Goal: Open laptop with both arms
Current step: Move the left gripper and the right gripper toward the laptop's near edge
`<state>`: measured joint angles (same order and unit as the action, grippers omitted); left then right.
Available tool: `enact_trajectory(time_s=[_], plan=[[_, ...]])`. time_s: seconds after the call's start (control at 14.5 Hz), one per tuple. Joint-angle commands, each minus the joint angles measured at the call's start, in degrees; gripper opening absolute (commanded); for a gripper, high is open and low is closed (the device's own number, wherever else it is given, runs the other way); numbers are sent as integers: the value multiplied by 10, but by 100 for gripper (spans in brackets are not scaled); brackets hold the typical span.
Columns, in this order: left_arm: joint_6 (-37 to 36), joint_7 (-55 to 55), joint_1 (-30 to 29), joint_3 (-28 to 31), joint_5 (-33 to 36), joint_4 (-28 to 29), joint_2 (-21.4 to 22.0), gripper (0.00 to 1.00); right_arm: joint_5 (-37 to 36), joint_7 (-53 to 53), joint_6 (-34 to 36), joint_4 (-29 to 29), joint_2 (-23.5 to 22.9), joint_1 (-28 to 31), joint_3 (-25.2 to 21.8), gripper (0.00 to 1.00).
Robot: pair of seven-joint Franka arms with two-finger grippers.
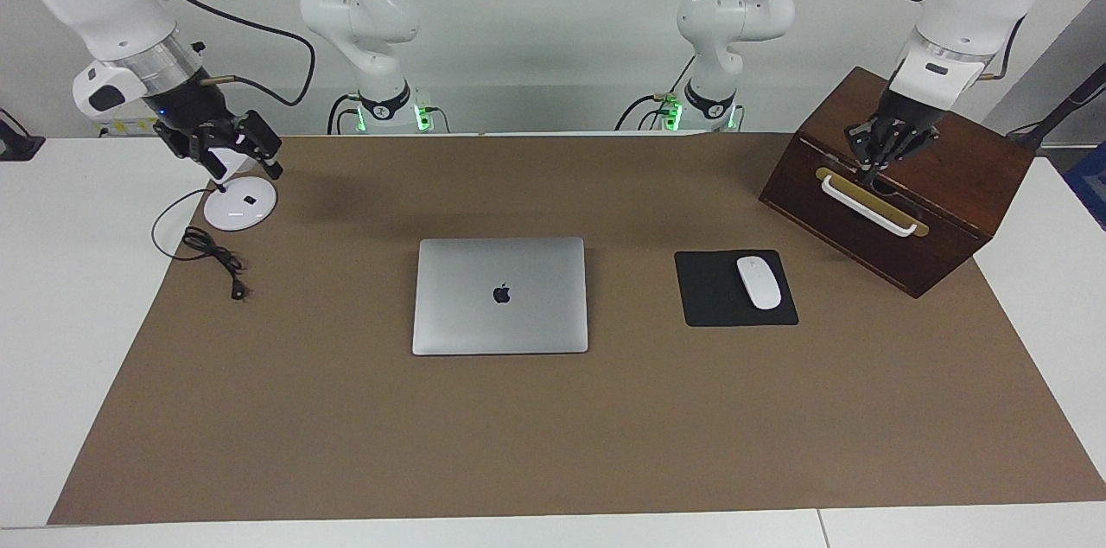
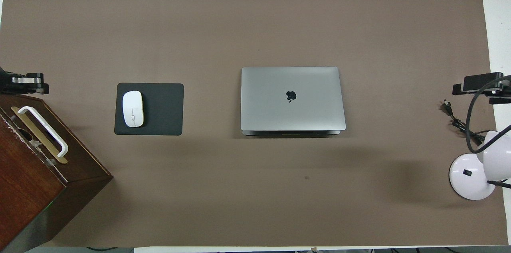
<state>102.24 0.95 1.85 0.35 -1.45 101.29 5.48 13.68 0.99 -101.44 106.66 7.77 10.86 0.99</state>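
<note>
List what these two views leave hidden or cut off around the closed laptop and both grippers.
- laptop keyboard and screen: both views, covered by the closed lid.
- lamp head: facing view, largely hidden by the right gripper.
- left gripper: overhead view, mostly cut off by the frame edge; facing view cannot settle whether it touches the wooden box.
- wooden box: overhead view, cut off by the frame corner.

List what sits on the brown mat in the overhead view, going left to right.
Wooden box → mouse on the mouse pad → laptop, closed → cable plug → lamp base.
</note>
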Motion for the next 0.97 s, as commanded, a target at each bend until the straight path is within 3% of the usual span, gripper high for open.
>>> enact_trajectory(time_s=[0.0, 0.62, 0.9], plan=[[64, -2, 7, -4, -23, 73, 41, 0, 68, 49, -32, 73, 44, 14, 5, 100], [295, -8, 103, -4, -49, 281, 129, 0, 253, 87, -171, 293, 171, 0, 15, 100], [428, -13, 168, -3, -49, 402, 175, 0, 306, 130, -262, 373, 220, -80, 16, 100]])
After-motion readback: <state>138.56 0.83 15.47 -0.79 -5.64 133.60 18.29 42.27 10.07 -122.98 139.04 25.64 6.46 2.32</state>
